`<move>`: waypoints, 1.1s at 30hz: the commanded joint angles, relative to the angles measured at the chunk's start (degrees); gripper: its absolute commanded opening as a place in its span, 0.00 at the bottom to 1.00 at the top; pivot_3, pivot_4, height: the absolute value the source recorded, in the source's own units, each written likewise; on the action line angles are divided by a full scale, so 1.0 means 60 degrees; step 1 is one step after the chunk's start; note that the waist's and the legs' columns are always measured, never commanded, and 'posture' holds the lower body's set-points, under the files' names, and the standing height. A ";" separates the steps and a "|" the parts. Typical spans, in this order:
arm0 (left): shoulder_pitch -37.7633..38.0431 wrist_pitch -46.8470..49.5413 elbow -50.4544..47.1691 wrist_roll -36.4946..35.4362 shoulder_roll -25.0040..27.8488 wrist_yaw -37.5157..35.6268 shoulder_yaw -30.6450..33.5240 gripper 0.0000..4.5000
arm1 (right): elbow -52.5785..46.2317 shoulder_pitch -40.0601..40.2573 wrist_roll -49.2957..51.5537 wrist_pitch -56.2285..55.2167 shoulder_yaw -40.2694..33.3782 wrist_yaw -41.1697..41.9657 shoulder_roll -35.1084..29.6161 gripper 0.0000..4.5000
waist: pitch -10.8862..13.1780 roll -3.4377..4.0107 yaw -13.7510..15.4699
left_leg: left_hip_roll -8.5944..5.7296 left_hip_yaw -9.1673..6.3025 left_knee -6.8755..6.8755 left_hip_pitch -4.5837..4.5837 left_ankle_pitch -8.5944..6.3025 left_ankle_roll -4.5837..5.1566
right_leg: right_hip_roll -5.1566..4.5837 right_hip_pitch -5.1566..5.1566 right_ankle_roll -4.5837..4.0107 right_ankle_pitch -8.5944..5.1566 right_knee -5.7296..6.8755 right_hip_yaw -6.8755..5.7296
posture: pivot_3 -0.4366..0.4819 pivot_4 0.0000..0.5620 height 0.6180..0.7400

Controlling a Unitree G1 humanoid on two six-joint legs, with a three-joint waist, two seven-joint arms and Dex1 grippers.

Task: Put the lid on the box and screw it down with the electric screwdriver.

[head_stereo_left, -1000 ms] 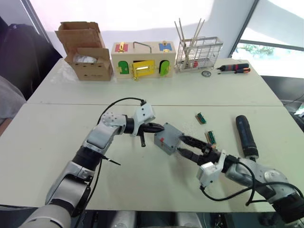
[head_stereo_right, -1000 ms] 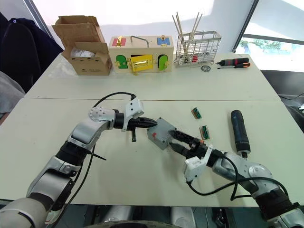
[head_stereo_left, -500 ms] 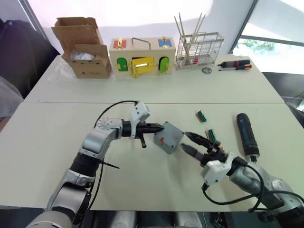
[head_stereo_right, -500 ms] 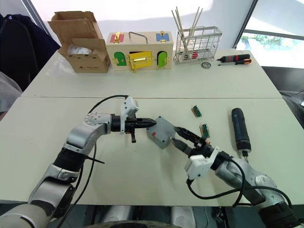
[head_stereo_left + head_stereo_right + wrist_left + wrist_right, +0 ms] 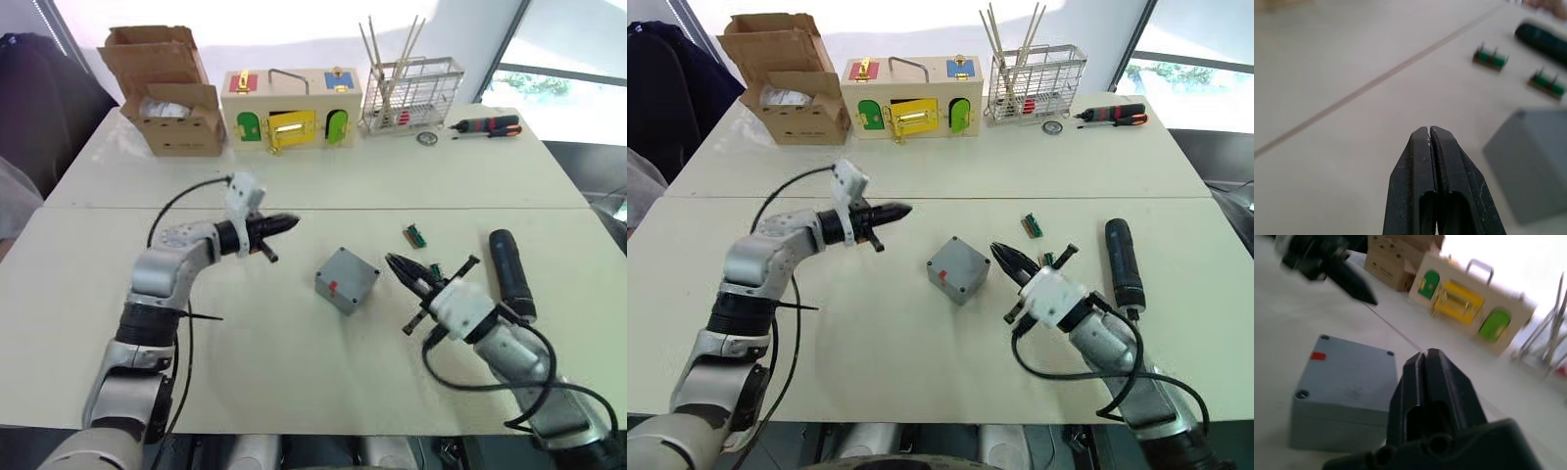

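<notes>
The grey box [image 5: 347, 278] rests on the table with the lid [image 5: 1349, 374] sitting on top, corner screw holes and a red mark showing. My left gripper [image 5: 284, 223] hovers shut to the box's left, apart from it, nothing in it. My right gripper [image 5: 397, 262] is shut and empty just right of the box, tips pointing toward it without touching. The black electric screwdriver [image 5: 509, 272] lies on the table further right, beyond my right arm. In the right wrist view my right gripper [image 5: 1427, 355] sits closed, close to the box's corner.
Two small green connectors [image 5: 415, 236] [image 5: 436, 269] lie between box and electric screwdriver. Along the far edge stand a cardboard carton [image 5: 167, 93], a wooden box with coloured doors [image 5: 291, 106], a wire rack [image 5: 411, 93] and a red-and-black hand screwdriver [image 5: 485, 125].
Both grippers have left the box. The right one shut and drew back right; the left one pulled away left. The box now sits alone on the table. The camera has also shifted.
</notes>
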 commanded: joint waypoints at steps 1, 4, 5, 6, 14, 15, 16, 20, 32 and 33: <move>-0.0205 -0.0814 0.0327 0.0239 -0.0171 -0.0479 -0.0287 0.00 | -0.1266 0.0009 0.2702 0.2648 -0.0263 0.0877 -0.0165 0.01 | 0.0023 -0.0015 0.0017 | 0.0001 -0.0004 0.0003 -0.0007 0.0000 0.0001 | -0.0001 -0.0003 -0.0004 0.0003 0.0000 -0.0003 | 0.48 0.27 0.92; -0.0247 -0.1014 0.0444 0.0418 -0.0235 -0.0741 -0.0536 0.00 | -0.1432 0.0142 0.3368 0.3992 -0.0566 0.0903 -0.0259 0.01 | 0.0027 -0.0012 0.0046 | 0.0001 -0.0016 0.0004 -0.0033 -0.0001 0.0002 | -0.0002 -0.0029 -0.0010 0.0007 0.0002 -0.0012 | 0.48 0.27 0.92; -0.0242 -0.1064 0.0431 0.0507 -0.0240 -0.0841 -0.0647 0.00 | -0.1461 0.0207 0.3563 0.4384 -0.0673 0.0919 -0.0286 0.01 | 0.0027 -0.0011 0.0052 | 0.0001 -0.0016 0.0004 -0.0040 -0.0001 0.0002 | -0.0002 -0.0037 -0.0010 0.0007 0.0002 -0.0014 | 0.48 0.27 0.92; -0.0147 -0.1088 0.0250 0.0557 -0.0240 -0.1017 -0.0819 0.00 | -0.1528 0.0347 0.3843 0.4878 -0.0743 0.0946 -0.0346 0.01 | 0.0027 -0.0012 0.0063 | 0.0000 -0.0015 0.0004 -0.0046 -0.0001 0.0002 | -0.0003 -0.0040 -0.0010 0.0007 0.0001 -0.0014 | 0.48 0.27 0.92; 0.0128 -0.1056 -0.0346 0.0659 -0.0536 -0.1127 -0.1220 0.00 | -0.1559 0.0199 0.3988 0.6115 -0.0898 0.0918 -0.0369 0.01 | 0.0027 -0.0010 0.0173 | -0.0001 -0.0011 0.0014 -0.0115 0.0004 -0.0003 | -0.0003 -0.0113 -0.0008 0.0011 0.0013 -0.0015 | 0.48 0.27 0.92; 0.0147 -0.1009 -0.0427 0.0628 -0.0578 -0.1146 -0.1229 0.00 | -0.1458 0.0063 0.3860 0.6168 -0.0804 0.0890 -0.0338 0.01 | 0.0027 -0.0010 0.0187 | -0.0001 -0.0011 0.0018 -0.0115 0.0004 -0.0003 | -0.0003 -0.0112 -0.0010 0.0012 0.0014 -0.0016 | 0.48 0.27 0.92; 0.0159 -0.0963 -0.0499 0.0609 -0.0606 -0.1161 -0.1240 0.00 | -0.1350 -0.0075 0.3737 0.6200 -0.0701 0.0869 -0.0294 0.01 | 0.0027 -0.0011 0.0195 | -0.0002 -0.0009 0.0021 -0.0115 0.0004 -0.0003 | -0.0003 -0.0112 -0.0012 0.0014 0.0014 -0.0015 | 0.48 0.27 0.92; 0.0260 -0.0854 -0.0800 0.0641 -0.0594 -0.1240 -0.1347 0.00 | -0.0924 -0.0600 0.3314 0.6251 -0.0392 0.0748 -0.0020 0.01 | 0.0027 -0.0011 0.0207 | -0.0003 -0.0009 0.0031 -0.0115 0.0004 -0.0002 | -0.0002 -0.0107 -0.0010 0.0017 0.0014 -0.0018 | 0.48 0.27 0.92; 0.0949 -0.0048 -0.2315 0.0440 -0.0477 -0.1366 -0.1658 0.00 | 0.0126 -0.1544 0.2183 0.5906 -0.0207 0.0718 0.0674 0.01 | 0.0027 -0.0006 0.0204 | -0.0003 -0.0005 0.0035 -0.0116 0.0019 -0.0026 | 0.0000 -0.0110 -0.0010 0.0018 0.0024 -0.0016 | 0.48 0.27 0.92; 0.0959 -0.0018 -0.2336 0.0462 -0.0505 -0.1324 -0.1649 0.00 | 0.0137 -0.1545 0.2154 0.5901 -0.0215 0.0748 0.0704 0.01 | 0.0027 -0.0006 0.0212 | -0.0003 -0.0005 0.0036 -0.0116 0.0019 -0.0026 | 0.0000 -0.0111 -0.0009 0.0018 0.0027 -0.0016 | 0.48 0.27 0.92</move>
